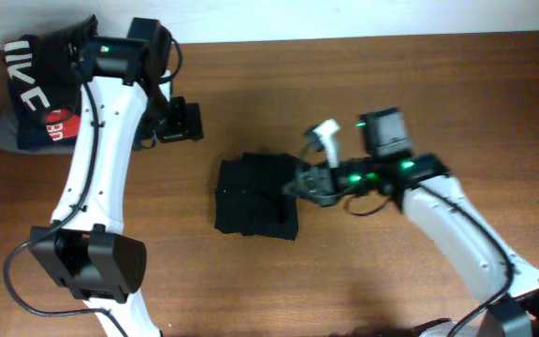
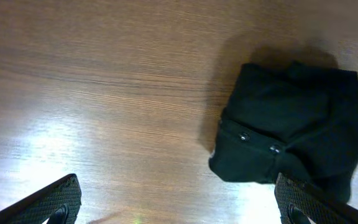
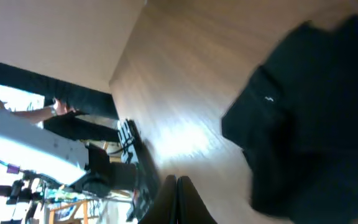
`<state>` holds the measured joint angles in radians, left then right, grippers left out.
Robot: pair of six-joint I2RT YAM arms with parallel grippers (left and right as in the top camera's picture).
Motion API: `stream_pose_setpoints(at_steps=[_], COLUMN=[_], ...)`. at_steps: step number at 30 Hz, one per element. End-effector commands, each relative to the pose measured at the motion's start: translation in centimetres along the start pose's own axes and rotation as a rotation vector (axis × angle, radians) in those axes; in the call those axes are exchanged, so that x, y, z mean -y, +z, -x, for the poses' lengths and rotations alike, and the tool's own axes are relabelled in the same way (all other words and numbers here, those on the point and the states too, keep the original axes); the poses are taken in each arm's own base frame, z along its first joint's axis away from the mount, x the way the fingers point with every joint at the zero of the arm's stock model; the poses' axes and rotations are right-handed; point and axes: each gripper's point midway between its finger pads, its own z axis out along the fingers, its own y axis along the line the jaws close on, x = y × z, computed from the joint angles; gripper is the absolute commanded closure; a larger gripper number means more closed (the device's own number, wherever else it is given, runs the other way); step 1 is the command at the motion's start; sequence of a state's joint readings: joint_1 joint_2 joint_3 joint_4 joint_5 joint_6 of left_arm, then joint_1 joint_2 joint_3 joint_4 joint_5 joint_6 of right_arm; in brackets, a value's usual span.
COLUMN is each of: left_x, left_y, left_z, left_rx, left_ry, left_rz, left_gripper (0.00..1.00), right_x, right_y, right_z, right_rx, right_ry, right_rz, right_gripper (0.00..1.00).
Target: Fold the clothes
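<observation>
Two piles lie apart: black clothes (image 1: pixel 255 197) and a white-lettered dark garment (image 1: pixel 28 94).

a dark lettered garment (image 1: pixel 31 84) with a red patch (image 1: pixel 62 127) and a grey garment (image 1: pixel 3 138) lie stacked on the wooden table (image 1: pixel 251 290).

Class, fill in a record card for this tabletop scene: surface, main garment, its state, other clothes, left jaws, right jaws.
surface: wooden table
main garment: plain black garment, mid-table
state: folded into a compact, roughly square bundle
other clothes: folded pile at the far left corner, white lettering on top
left jaws: wide open, empty, off the garment
right jaws: shut, no fabric between them, beside the garment's edge
</observation>
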<state>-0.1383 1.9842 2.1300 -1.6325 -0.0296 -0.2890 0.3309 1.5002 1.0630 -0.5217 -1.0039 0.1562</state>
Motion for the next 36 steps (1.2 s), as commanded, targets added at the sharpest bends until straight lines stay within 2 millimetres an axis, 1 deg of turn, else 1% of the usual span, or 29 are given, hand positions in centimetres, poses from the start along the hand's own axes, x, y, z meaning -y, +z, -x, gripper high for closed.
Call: stream_pose_setpoints(at_steps=[1, 3, 8, 9, 12, 14, 16, 17, 20, 23, 27, 31, 33, 36], left_x=[-1.9, -2.4, -2.6, -2.6, -2.6, -2.7, -2.8, -2.8, -2.9, -2.9, -2.9, -2.9, -2.9, -2.9], left_y=[-1.2, -1.2, -1.2, -1.2, -1.2, -1.2, -1.2, -1.2, -1.2, -1.2, -0.8, 0.0, 0.8, 2.1], left_z=[0.2, 0.1, -0.1, -0.1, -0.1, -0.1, -0.1, -0.1, -0.3, -0.4, -0.6, -0.5, -0.5, -0.6], left_rx=[0.038, 0.031, 0.021, 0.021, 0.021, 0.022, 0.023, 0.021, 0.013, 0.008, -0.002, -0.011, -0.019, -0.034], left_ry=[-0.041, -0.050, -0.054, -0.055, -0.054, -0.054, -0.054, -0.053, -0.053, -0.050, -0.049, -0.049, -0.048, -0.048], left_rz=[0.045, 0.050, 0.054, 0.054, 0.054, 0.057, 0.065, 0.066, 0.068, 0.069, 0.072, 0.075, 0.077, 0.080], left_gripper=[0.01, 0.01, 0.01, 0.01, 0.01, 0.01, 0.01, 0.01, 0.01, 0.01, 0.01, 0.01, 0.01, 0.01], right_x=[1.3, 2.0, 5.8, 6.6, 8.3, 9.9, 11.5, 12.1, 13.1, 13.0, 11.4, 8.2, 6.3, 4.2], right_y=[2.7, 3.9, 6.5, 7.2, 8.9, 9.9, 10.4, 10.5, 9.8, 8.3, 6.0, 3.8, 2.8, 1.7], right_z=[-0.6, -0.8, -1.8, -2.3, -3.6, -4.9, -6.1, -6.4, -6.5, -5.3, -3.2, -0.3, 1.2, 3.1], right_rx=[-0.031, -0.045, -0.096, -0.113, -0.163, -0.199, -0.225, -0.230, -0.221, -0.184, -0.134, -0.060, -0.022, 0.028], right_ry=[0.149, 0.166, 0.232, 0.251, 0.300, 0.351, 0.402, 0.419, 0.451, 0.457, 0.442, 0.347, 0.285, 0.209], right_rz=[-0.087, -0.102, -0.116, -0.108, -0.057, -0.052, -0.066, -0.071, -0.105, -0.113, -0.112, -0.098, -0.085, -0.070], right_gripper=[0.96, 0.96, 0.96, 0.96, 0.96, 0.96, 0.96, 0.96, 0.96, 0.96, 0.96, 0.96, 0.96, 0.96])
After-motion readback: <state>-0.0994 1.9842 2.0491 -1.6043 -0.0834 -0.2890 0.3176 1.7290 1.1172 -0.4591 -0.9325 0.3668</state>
